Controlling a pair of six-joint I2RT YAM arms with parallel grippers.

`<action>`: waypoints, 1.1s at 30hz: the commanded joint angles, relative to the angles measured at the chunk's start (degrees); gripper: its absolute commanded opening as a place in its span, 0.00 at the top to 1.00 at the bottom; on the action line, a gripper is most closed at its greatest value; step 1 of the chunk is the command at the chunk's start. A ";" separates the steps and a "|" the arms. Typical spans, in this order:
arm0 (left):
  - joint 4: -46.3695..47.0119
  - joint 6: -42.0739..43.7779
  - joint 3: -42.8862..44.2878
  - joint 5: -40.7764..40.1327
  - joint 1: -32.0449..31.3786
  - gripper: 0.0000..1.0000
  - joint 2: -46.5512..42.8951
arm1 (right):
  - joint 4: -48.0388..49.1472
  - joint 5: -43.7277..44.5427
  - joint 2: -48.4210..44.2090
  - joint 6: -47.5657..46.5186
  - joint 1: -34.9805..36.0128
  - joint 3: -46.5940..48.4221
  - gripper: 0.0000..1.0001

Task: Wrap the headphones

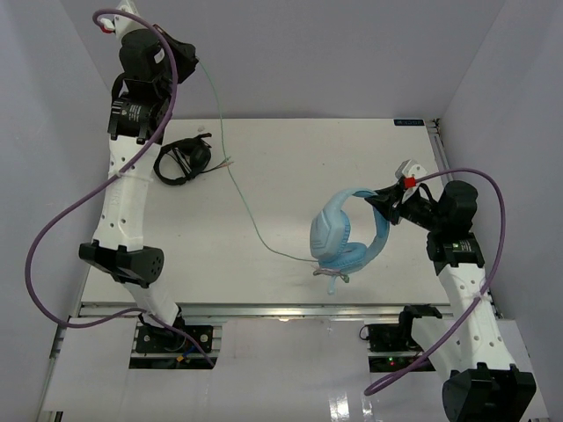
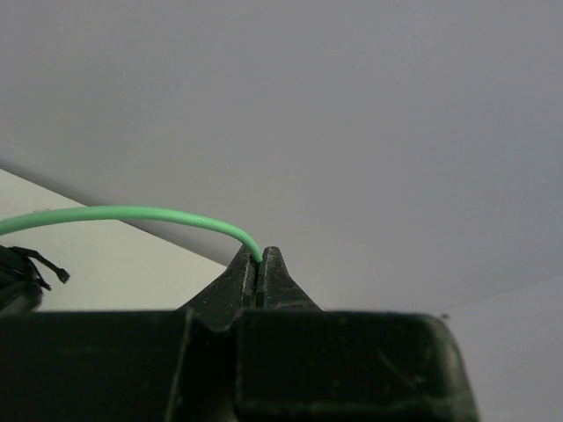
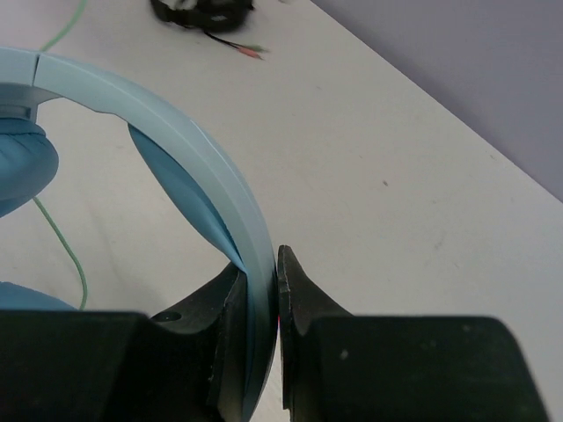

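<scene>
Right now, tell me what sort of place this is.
Likely a robot lab test cell: white table boxed by plain grey walls, two arms bolted at its near edge, blue headphones as a prop.

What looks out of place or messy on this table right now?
The headphones' pale green cable is unwound, strung across the table up to the shut left gripper, while the right gripper clamps the headband. Black headphones lie far left. Nothing looks damaged.

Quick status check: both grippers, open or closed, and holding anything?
left gripper: closed, pinching the green cable of the headphones.
right gripper: closed, clamped on the headband.
</scene>
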 commanded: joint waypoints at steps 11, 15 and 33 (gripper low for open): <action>-0.90 -7.71 1.18 18.06 -0.46 1.00 7.64 | 17.83 -6.71 7.42 24.94 14.07 6.69 0.92; -1.43 -7.27 4.13 18.78 -0.46 1.00 9.67 | 1.60 2.38 10.95 9.16 24.02 11.04 0.92; 13.36 -26.63 7.54 29.84 -0.39 1.00 4.82 | -10.94 48.18 28.17 -11.78 52.06 18.47 0.92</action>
